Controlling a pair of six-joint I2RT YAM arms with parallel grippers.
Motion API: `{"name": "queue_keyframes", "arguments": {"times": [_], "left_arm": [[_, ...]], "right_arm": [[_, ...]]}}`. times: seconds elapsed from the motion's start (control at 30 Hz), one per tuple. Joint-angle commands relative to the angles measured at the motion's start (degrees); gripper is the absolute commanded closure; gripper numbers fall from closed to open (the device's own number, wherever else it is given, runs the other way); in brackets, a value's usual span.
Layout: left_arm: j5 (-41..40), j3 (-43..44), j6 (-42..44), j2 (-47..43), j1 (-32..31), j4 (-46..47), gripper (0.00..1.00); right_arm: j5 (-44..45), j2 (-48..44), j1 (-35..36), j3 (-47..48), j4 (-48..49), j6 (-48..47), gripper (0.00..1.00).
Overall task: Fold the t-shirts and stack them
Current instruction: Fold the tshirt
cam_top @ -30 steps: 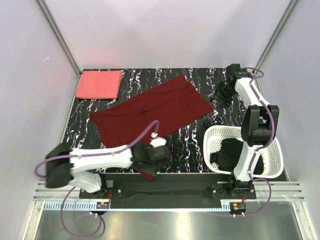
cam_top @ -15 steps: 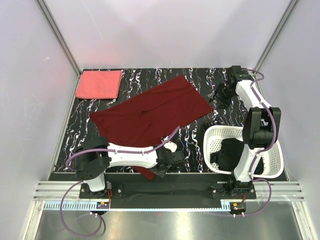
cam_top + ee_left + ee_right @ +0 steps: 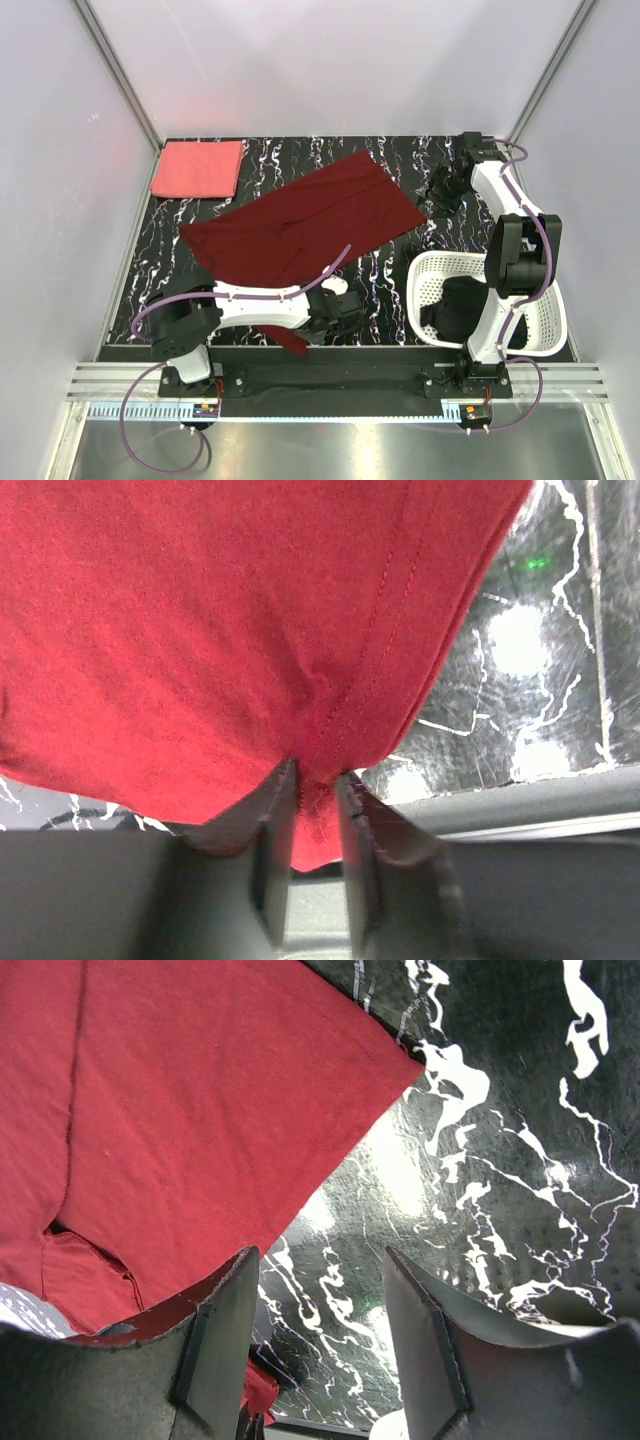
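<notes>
Left gripper [image 3: 310, 780] clamped on hem of dark maroon soft cloth t-shirt [image 3: 300, 225] (spread mid-table). Right gripper [image 3: 318, 1258] fingers apart, near its right corner. Coral pink folded shirt [image 3: 197, 168] far-left; black shirt [image 3: 460, 305] inside white plastic lattice basket [image 3: 428, 268].

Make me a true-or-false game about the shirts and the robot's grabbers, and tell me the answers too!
1. The left gripper pinches the dark red shirt. True.
2. The pink shirt lies in the basket. False: it lies folded at the far left corner of the table; the black shirt is in the basket.
3. The right gripper is open and holds nothing. True.
4. The dark red shirt is folded up small. False: it lies spread out on the table.
</notes>
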Motion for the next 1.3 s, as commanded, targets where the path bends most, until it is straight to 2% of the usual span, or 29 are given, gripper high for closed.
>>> {"name": "queue_keyframes", "arguments": {"times": [0.0, 0.27, 0.4, 0.5, 0.97, 1.1, 1.2, 1.23, 1.27], "left_arm": [[-0.09, -1.14, 1.54, -0.33, 0.62, 2.36, 0.8], [-1.58, 3.6, 4.88, -5.69, 0.71, -3.97, 0.93], [-1.85, 6.07, 6.64, -7.8, 0.8, -6.17, 0.96], [-2.02, 7.21, 7.34, -9.38, 1.67, -7.66, 1.0], [-1.32, 5.63, 10.95, -18.52, 8.7, -9.77, 1.0], [-1.32, 5.72, 11.39, -20.01, 9.67, -10.13, 1.0], [-2.2, 6.16, 11.65, -20.81, 10.46, -10.57, 1.0], [-2.2, 6.25, 11.74, -21.51, 10.99, -10.74, 1.0], [-2.46, 6.51, 12.17, -21.77, 11.34, -10.83, 1.0]], "right_arm": [[2.26, 1.2, 0.14, -0.64, -0.16, 1.24, 0.41], [4.91, 4.63, 0.14, -2.84, 2.38, 6.42, 0.51], [7.19, 6.3, 0.14, -3.19, 3.88, 8.09, 0.53], [7.19, 8.5, 0.06, -2.23, 6.07, 8.27, 0.51], [6.84, 15.09, 0.06, 2.43, 9.86, 10.11, 0.53], [5.88, 15.71, 0.06, 2.79, 10.3, 11.08, 0.61], [5.44, 15.63, 0.06, 2.87, 10.91, 11.08, 0.71], [5.35, 15.54, 0.06, 2.96, 10.74, 10.47, 0.75], [5.26, 15.54, 0.06, 3.66, 10.48, 10.12, 0.84]]}}
